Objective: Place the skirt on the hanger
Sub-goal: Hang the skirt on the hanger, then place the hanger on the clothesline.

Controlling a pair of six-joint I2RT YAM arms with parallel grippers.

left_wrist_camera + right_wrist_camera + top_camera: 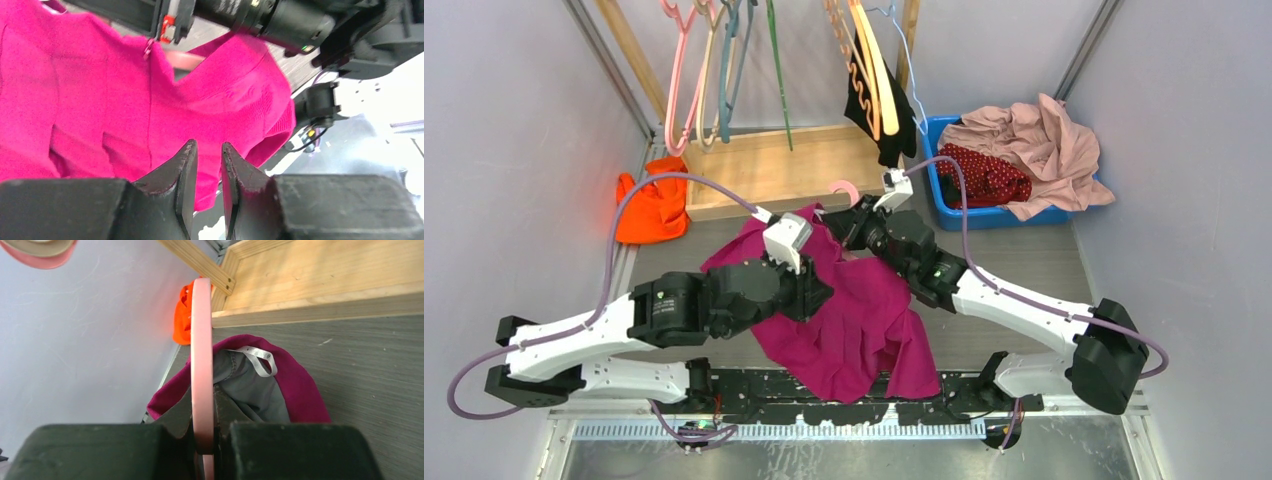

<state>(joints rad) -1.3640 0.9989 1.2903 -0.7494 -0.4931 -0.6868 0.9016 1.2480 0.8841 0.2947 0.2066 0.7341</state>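
The right fingers (226, 414) clamp the stiff hanger (201, 340); the left fingers (186, 170) are barely parted, empty. The magenta skirt (864, 320) looks soft and floppy, best pinched at the waistband (300, 375), I'd say.

Smooth, faintly glossy plastic for the hanger (202, 340); matt, finely textured cloth for the magenta garment (90, 90), with smoother grey lining (240, 387); pale, grained bare wood for the platform (754, 175); matt black plastic, scuffed at the edges, on the left gripper (209, 146).

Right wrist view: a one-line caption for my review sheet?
Right gripper shut on a pink hanger, a magenta garment with grey lining and a white loop bunched behind it.
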